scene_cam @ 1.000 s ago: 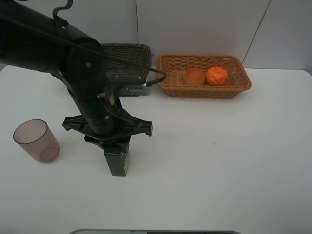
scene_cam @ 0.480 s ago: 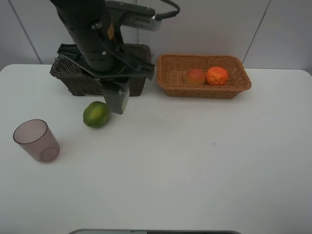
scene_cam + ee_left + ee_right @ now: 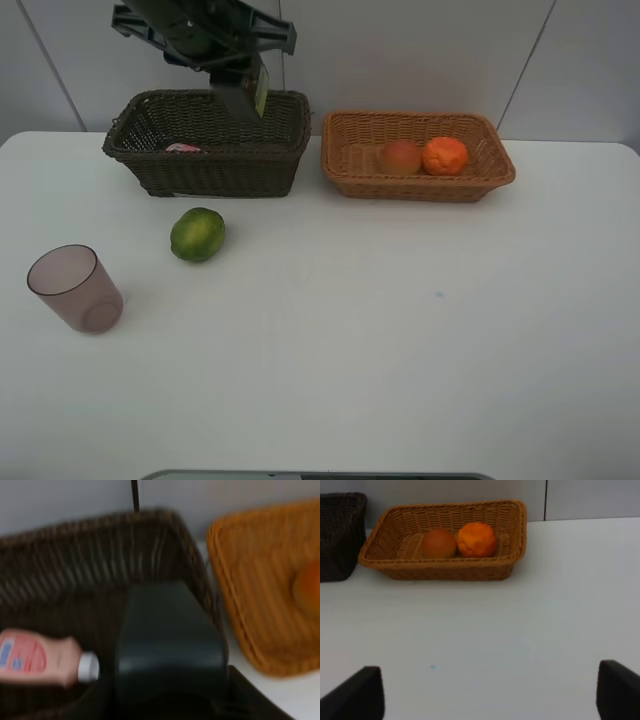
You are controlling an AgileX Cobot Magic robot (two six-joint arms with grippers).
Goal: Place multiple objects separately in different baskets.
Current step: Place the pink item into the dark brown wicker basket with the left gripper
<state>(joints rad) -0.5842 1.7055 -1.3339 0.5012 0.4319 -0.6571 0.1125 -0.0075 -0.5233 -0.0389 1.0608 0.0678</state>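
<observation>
1. Dark basket (image 3: 205, 172) — pink squeeze bottle (image 3: 42, 657) inside; my left pincer (image 3: 238, 75) grips the black pump bottle (image 3: 248, 98) above it.
2. Tan basket (image 3: 420, 186) — peach-like fruit (image 3: 400, 157), orange (image 3: 445, 155).
3. Right pincer (image 3: 490, 695) spread wide.
4. Green fruit (image 3: 197, 234), cup (image 3: 72, 288) on counter (image 3: 420, 330).

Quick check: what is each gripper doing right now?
Left gripper: closed on the black pump bottle, above the dark brown basket.
Right gripper: open, holding nothing.
</observation>
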